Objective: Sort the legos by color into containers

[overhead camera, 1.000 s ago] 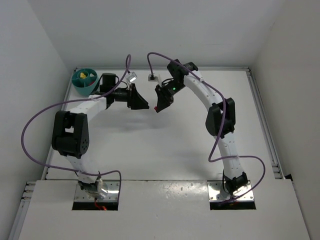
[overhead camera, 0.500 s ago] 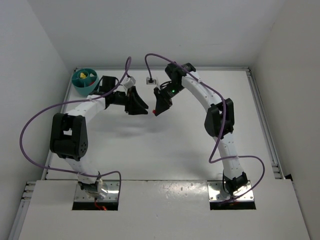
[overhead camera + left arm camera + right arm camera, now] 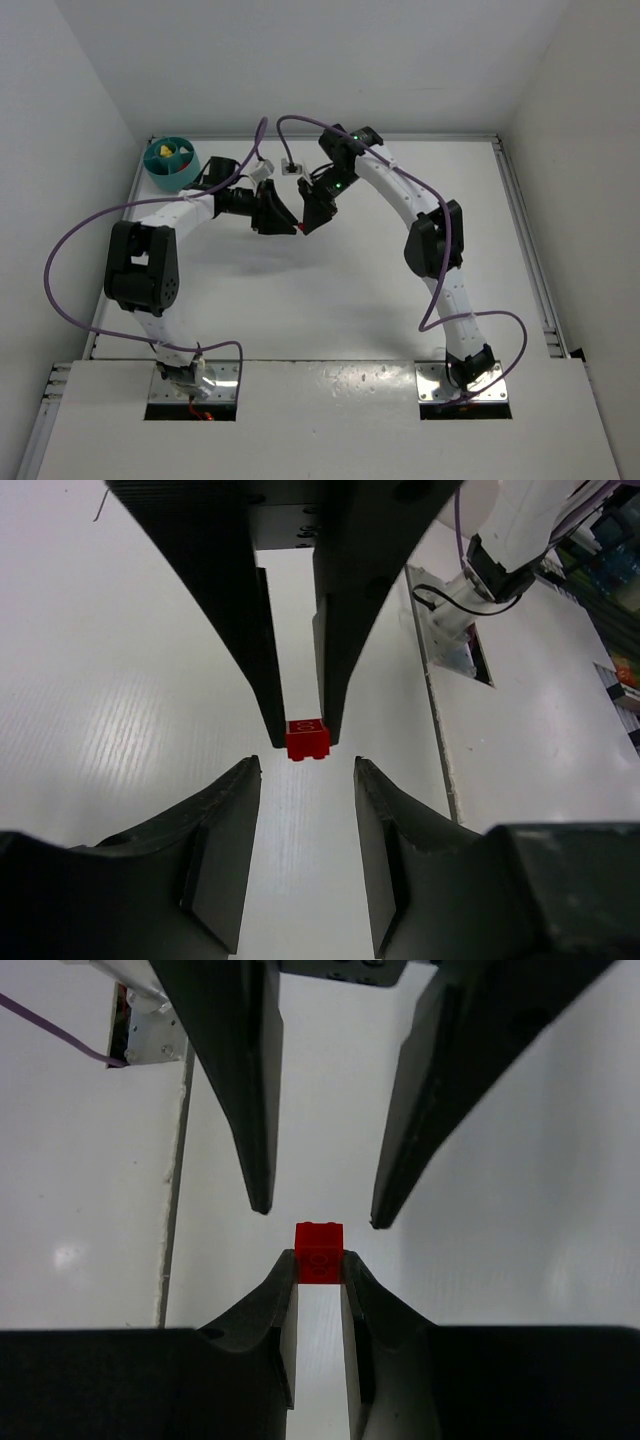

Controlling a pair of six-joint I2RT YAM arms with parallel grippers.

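Observation:
My right gripper [image 3: 318, 1262] is shut on a small red lego [image 3: 318, 1250], held at its fingertips above the table. My left gripper [image 3: 306, 768] is open and faces it tip to tip; its fingers [image 3: 258, 1140] stand just short of the lego [image 3: 307, 739], one on each side, not touching. In the top view the two grippers meet at the table's back middle, left [image 3: 290, 226] and right [image 3: 305, 224], with the lego [image 3: 299, 229] between them. The teal bowl [image 3: 172, 162] sits at the back left corner with yellow legos [image 3: 165, 152] in one compartment.
A small white fitting [image 3: 290, 167] sits on the right gripper's arm. Purple cables [image 3: 60, 270] loop off both arms. A rail [image 3: 530, 260] runs along the table's right edge. White walls close in the table.
The right gripper has moved left and nearer with the red lego. The left gripper has moved slightly nearer too, so the fingertips now meet around the lego.

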